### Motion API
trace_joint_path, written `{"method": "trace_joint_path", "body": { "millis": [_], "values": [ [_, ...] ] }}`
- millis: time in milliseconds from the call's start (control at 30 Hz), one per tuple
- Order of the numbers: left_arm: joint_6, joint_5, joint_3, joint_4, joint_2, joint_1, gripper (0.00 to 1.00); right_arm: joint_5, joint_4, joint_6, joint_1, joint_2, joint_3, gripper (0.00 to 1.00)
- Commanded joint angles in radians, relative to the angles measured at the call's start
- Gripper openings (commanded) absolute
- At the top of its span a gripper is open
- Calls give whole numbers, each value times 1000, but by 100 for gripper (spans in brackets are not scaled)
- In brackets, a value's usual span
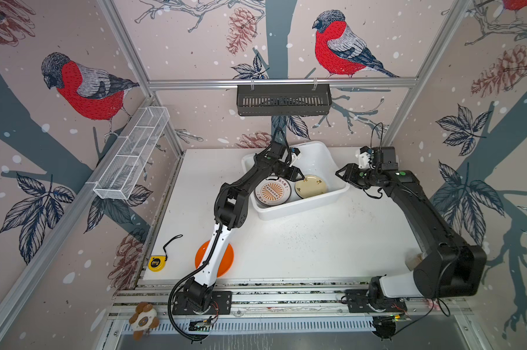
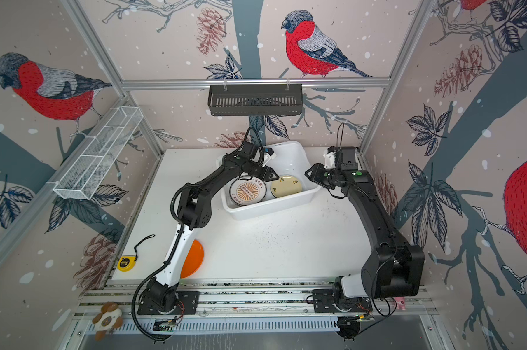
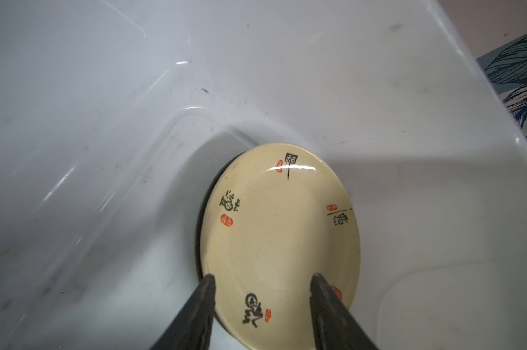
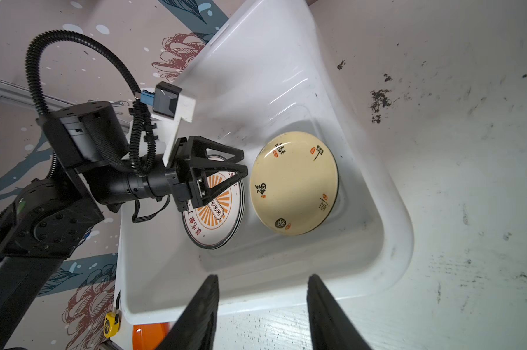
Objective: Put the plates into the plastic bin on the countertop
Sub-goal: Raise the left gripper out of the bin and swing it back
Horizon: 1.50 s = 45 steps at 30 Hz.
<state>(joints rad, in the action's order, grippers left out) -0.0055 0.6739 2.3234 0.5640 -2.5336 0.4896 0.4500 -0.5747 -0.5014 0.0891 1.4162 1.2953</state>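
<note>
Filling the floor of the cell, the countertop carries the bin toward its back edge, set askew.

The left arm reaches over the bin's left rim. The left gripper hangs inside the bin, above the edge of the sunburst plate and pointing at the cream plate. Its jaws stand apart with nothing between them. In the left wrist view the two fingertips frame the near rim of the cream plate without touching it.

The right gripper hovers just outside the bin's right rim, facing in. Its jaws are likewise apart and empty.

Inside the bin the sunburst plate lies flat on the left, with further rims showing under it as a stack. The cream plate lies just beside it on the right, close to the wall, and a dark edge shows beneath it.

An orange plate sits on the countertop near the front left, well apart from the bin and partly hidden under the left arm.

A yellow tape measure lies near the countertop's front left corner.
</note>
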Motion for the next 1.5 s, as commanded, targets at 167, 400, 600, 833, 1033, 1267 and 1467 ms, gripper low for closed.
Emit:
{"method": "trace_joint_path", "body": {
  "millis": [167, 400, 600, 833, 1033, 1267, 1467],
  "values": [
    [160, -31, -1, 73, 199, -84, 71, 14, 78, -6, 1, 0, 10, 49],
    [440, -116, -82, 385, 403, -165, 73, 16, 127, 23, 5, -13, 11, 49],
    [598, -168, -150, 650, 535, -326, 73, 56, 200, 20, 6, -18, -34, 49],
    [737, -234, -352, 791, 713, -541, 72, 93, 197, 60, 10, 14, 2, 49],
    [855, -316, -622, 800, 843, -627, 70, 116, 198, 70, 21, 58, 59, 49],
    [946, -358, -899, 762, 892, -650, 67, 115, 205, 77, 52, 74, 87, 49],
    [997, -366, -1034, 703, 854, -651, 67, 121, 249, 47, 55, 79, 72, 49]
  ]
}}
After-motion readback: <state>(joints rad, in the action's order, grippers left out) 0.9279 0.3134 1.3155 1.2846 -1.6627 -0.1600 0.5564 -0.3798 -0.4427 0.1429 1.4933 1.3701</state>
